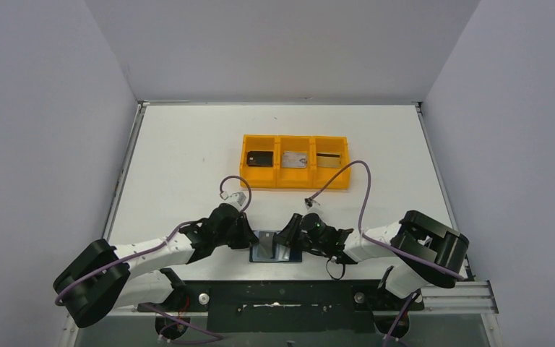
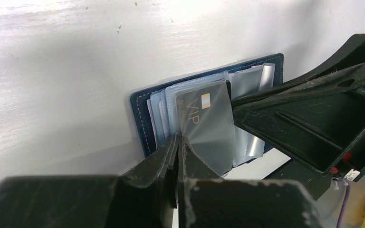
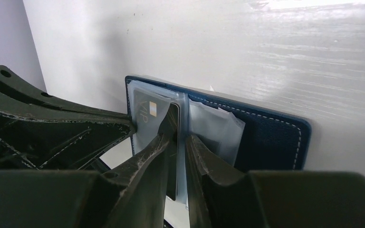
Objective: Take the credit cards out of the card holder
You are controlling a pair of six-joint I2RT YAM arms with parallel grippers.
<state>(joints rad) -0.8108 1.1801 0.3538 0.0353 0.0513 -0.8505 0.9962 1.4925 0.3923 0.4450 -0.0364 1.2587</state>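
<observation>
The dark navy card holder [image 1: 267, 251] lies open on the table between my two grippers, its clear pockets fanned up. In the left wrist view, my left gripper [image 2: 178, 138] is shut on the left edge of a clear pocket sleeve [image 2: 218, 142] of the card holder [image 2: 140, 118]. A grey credit card marked VIP [image 2: 202, 111] sits in that sleeve. My right gripper [image 3: 180, 128] stands with its jaws slightly apart, on either side of a dark card edge [image 3: 172, 156] and a clear sleeve. The navy cover [image 3: 271, 137] shows to the right of it.
An orange three-compartment tray [image 1: 295, 181] stands beyond the holder. It holds a dark item [image 1: 259, 157], a silver-grey card [image 1: 295, 160] and a gold-tan card with a dark stripe [image 1: 326, 160]. Both grippers crowd the holder at the near table edge.
</observation>
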